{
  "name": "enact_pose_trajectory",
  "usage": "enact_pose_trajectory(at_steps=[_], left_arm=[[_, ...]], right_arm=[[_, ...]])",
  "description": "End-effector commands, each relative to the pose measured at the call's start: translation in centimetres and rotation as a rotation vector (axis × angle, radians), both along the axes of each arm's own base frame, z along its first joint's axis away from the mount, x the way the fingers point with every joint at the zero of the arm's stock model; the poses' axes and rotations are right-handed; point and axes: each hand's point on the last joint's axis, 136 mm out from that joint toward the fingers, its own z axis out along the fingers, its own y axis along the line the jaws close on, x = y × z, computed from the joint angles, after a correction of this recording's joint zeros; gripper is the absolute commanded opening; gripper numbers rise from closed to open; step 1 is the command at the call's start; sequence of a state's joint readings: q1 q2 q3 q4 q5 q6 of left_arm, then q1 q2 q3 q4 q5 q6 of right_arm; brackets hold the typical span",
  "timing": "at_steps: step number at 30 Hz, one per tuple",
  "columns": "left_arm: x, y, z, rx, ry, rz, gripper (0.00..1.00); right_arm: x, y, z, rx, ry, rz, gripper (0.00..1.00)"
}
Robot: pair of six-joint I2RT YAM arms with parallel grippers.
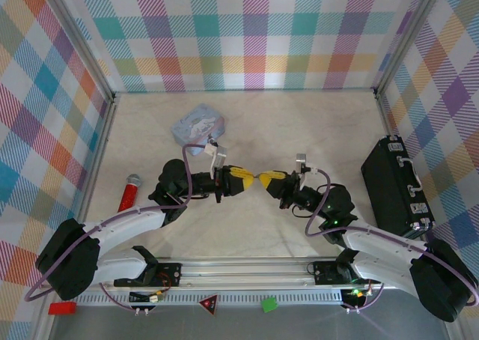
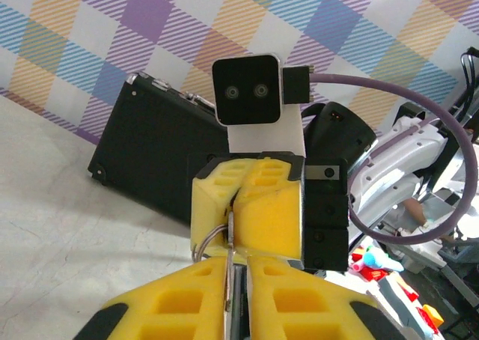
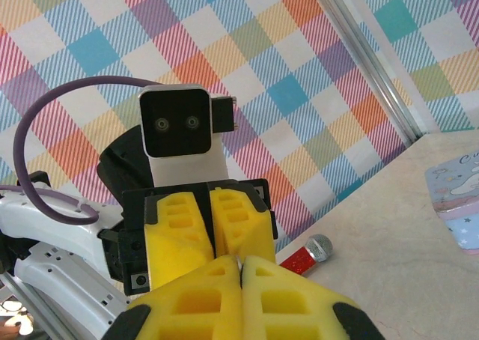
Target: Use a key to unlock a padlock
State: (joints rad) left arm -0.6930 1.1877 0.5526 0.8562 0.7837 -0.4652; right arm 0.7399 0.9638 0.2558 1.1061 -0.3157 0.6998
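Left claw (image 1: 247, 180): pinched shut on the key (image 2: 227, 274).
Right claw (image 1: 264, 177): clamped on that key, tip to tip.
Left wrist: wire loop (image 2: 200, 243) beside its blade.
Overhead: tips meet above the table (image 1: 299, 115).

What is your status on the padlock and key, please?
Grippers tip to tip mid-table. Left gripper shut on thin metal strip, likely the key. Right gripper shut, likely on padlock, silvery loop showing at tips. Nothing in the way.

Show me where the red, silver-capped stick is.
The red stick with a silver cap lies on the table's left side in the top view, between the checked wall and the left arm.
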Motion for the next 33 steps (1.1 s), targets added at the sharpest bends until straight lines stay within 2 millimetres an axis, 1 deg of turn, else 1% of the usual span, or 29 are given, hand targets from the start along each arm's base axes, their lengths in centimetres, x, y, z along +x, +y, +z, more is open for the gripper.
enact_pose_trajectory(at_steps=[1,4,6,7,9,11,12,13,14,15,17,19,20,22,24,26,28,33], left_arm=[[0.0,-0.1,1.6,-0.027,-0.045,0.010,0.10],[0.5,-0.1,1.6,-0.024,-0.036,0.036,0.08],[0.8,0.0,1.5,-0.014,-0.033,0.056,0.03],[1.1,0.0,1.3,-0.002,-0.025,0.074,0.01],[2.0,0.4,0.7,0.028,-0.007,0.140,0.00],[3.2,0.7,-0.5,0.095,0.004,0.215,0.00],[3.6,0.9,-1.2,0.146,0.011,0.242,0.00],[4.3,1.2,-2.1,0.216,0.019,0.280,0.00],[4.7,1.5,-3.0,0.285,0.027,0.307,0.00],[5.0,1.7,-3.7,0.348,0.031,0.319,0.00],[5.4,2.1,-4.7,0.474,0.039,0.329,0.00],[5.3,2.3,-5.6,0.564,0.060,0.306,0.00],[5.1,2.3,-5.7,0.587,0.074,0.292,0.00],[4.2,2.0,-5.0,0.579,0.084,0.248,0.00],[3.3,1.7,-4.3,0.557,0.072,0.213,0.00],[2.4,1.5,-3.7,0.542,0.062,0.178,0.00],[2.0,1.4,-3.5,0.544,0.061,0.157,0.00],[1.3,0.8,-3.1,0.547,0.053,0.109,0.00]], right_arm=[[-0.3,-0.1,1.0,0.039,-0.022,-0.003,0.00],[-0.2,-0.1,0.7,0.031,-0.017,-0.005,0.00],[-0.3,0.0,0.5,0.025,-0.014,-0.005,0.00],[-0.3,0.0,0.4,0.020,-0.011,-0.006,0.00],[-0.1,0.0,-0.1,0.000,0.004,-0.014,0.02],[0.5,-0.2,-0.8,-0.036,0.018,-0.052,0.31],[0.9,-0.5,-1.3,-0.059,0.022,-0.086,0.41],[1.4,-0.9,-2.1,-0.091,0.034,-0.128,0.49],[1.6,-1.4,-2.5,-0.111,0.030,-0.159,0.54],[1.6,-1.9,-2.7,-0.119,0.020,-0.174,0.56],[1.4,-2.5,-2.6,-0.136,-0.007,-0.176,0.56],[1.3,-2.7,-2.7,-0.155,-0.018,-0.174,0.56],[1.4,-2.9,-2.9,-0.161,-0.020,-0.178,0.56],[1.5,-3.0,-3.1,-0.156,-0.012,-0.162,0.61],[1.2,-2.8,-2.9,-0.140,-0.011,-0.115,0.64],[0.7,-2.1,-2.4,-0.126,-0.027,-0.051,0.64],[0.3,-1.4,-2.1,-0.127,-0.036,0.000,0.64],[0.1,-0.3,-1.8,-0.112,-0.042,0.074,0.61]])
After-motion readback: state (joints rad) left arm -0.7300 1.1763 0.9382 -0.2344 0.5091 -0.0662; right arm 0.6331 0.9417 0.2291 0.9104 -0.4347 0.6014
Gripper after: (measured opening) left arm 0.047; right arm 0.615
